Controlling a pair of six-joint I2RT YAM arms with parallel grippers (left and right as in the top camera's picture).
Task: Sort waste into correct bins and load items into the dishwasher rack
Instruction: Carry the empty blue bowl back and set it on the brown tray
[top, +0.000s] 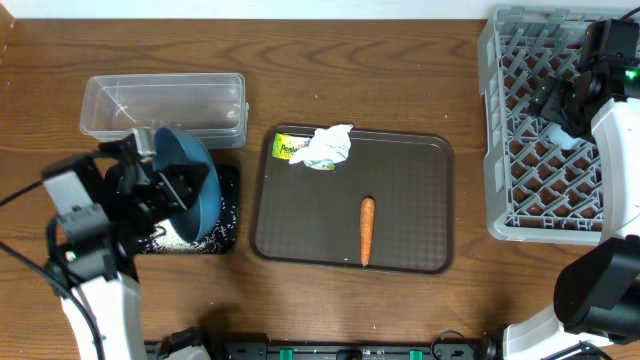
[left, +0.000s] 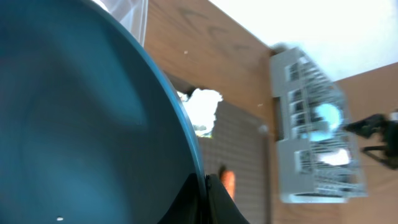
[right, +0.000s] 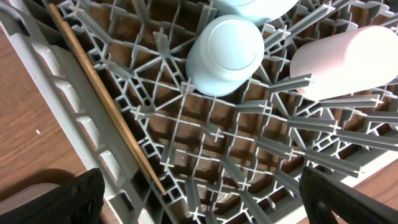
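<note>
Left claw (left: 204, 190) clamped on the rim of the dark-blue bowl (left: 81, 124); right claw (right: 202, 190) spread wide and empty over the dishwasher rack (right: 59, 84).

The one smooth, round bowl stands tilted on edge in the left claw, over a shallow black tray (top: 229, 185) flecked with loose white rice (top: 214, 237). One clear rectangular tub (top: 165, 105) lies just beyond that claw. To its right a flat brown serving tray (top: 420, 200) carries one slim orange carrot (top: 367, 230), one crumpled white napkin (top: 328, 147) and one yellow-green wrapper (top: 289, 148) touching the napkin. Below the right claw the grey lattice rack holds two upturned light-blue cups (right: 224, 53), one white cup (right: 345, 62) on its side near them, and a thin wooden chopstick (right: 106, 93) along the side wall. Whether that is one stick or two I cannot tell.
</note>
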